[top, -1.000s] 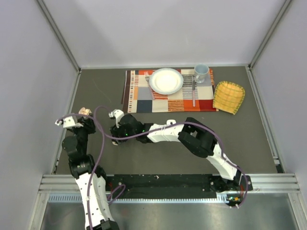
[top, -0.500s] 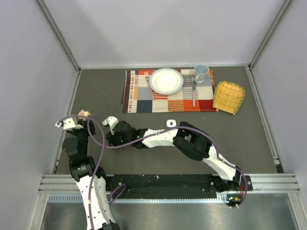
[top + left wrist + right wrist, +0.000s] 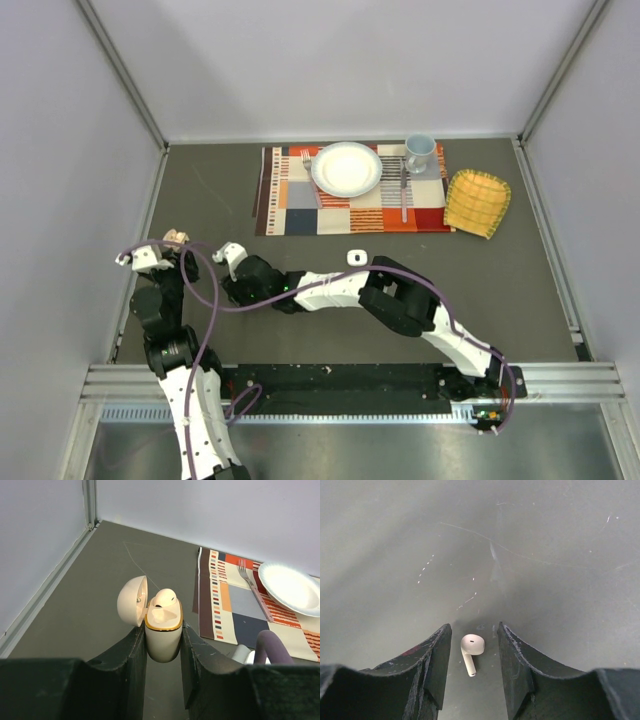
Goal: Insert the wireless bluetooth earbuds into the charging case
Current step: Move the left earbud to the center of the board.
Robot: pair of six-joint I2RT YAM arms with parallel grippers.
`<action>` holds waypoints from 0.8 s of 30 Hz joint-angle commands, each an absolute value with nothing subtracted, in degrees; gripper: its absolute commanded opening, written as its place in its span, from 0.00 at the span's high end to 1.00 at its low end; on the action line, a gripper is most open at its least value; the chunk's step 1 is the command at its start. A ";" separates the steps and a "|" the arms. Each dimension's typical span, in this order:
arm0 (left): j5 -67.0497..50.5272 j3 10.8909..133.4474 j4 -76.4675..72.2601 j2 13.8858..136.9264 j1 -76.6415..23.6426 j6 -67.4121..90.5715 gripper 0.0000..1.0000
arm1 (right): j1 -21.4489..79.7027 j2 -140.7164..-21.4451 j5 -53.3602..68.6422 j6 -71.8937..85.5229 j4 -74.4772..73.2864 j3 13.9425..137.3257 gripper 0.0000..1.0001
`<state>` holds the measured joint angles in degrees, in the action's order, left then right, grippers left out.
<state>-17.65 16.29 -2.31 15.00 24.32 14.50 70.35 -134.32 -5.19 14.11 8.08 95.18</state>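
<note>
since a second ago the right arm has swung lower and further toward the left arm, and the right gripper (image 3: 473, 630) has narrowed. a small white object (image 3: 353, 257) still shows on the table (image 3: 545, 555) behind the arm's forearm. the left arm has hardly shifted.

the right gripper points down at the table with its fingers apart. a loose earbud (image 3: 471, 647), white, lies flat on the table between them, head toward the fingertips and stem toward the wrist. there is a gap on each side, so neither finger visibly touches it.

the left gripper (image 3: 162, 629) is clamped on the charging case (image 3: 162, 642), one finger on each side of its body. the case stands upright between the fingers, with its hinged lid (image 3: 132, 600) thrown open to the gripper's left. a seated earbud (image 3: 164, 599) pokes up out of the case's gold-rimmed mouth.

ahead of the left gripper and to its right lies a patterned placemat (image 3: 225, 600) carrying a fork (image 3: 255, 590) and a white plate (image 3: 292, 587). in the top view a cup (image 3: 420, 152) and a yellow cloth (image 3: 477, 203) sit well beyond both grippers.
</note>
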 commanded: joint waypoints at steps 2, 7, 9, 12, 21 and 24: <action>-18.54 17.75 -4.92 14.15 24.61 14.68 1.00 | 70.75 -132.19 -6.51 13.89 5.45 93.16 0.57; -18.54 17.49 -5.18 14.06 24.61 14.85 1.00 | 71.28 -131.13 -5.80 13.54 5.53 92.11 0.59; -18.46 17.49 -5.01 14.15 24.61 14.85 1.00 | 71.63 -130.96 -5.63 13.71 5.63 91.85 0.60; -18.37 17.67 -4.83 14.06 24.61 14.77 1.00 | 71.98 -130.61 -6.15 13.62 5.62 91.76 0.60; -18.63 17.84 -4.75 14.15 24.70 14.59 1.00 | 72.07 -131.66 -6.06 13.80 5.54 92.29 0.67; -18.81 17.84 -4.75 14.24 24.70 14.59 1.00 | 72.16 -131.84 -6.59 13.80 5.27 92.29 0.70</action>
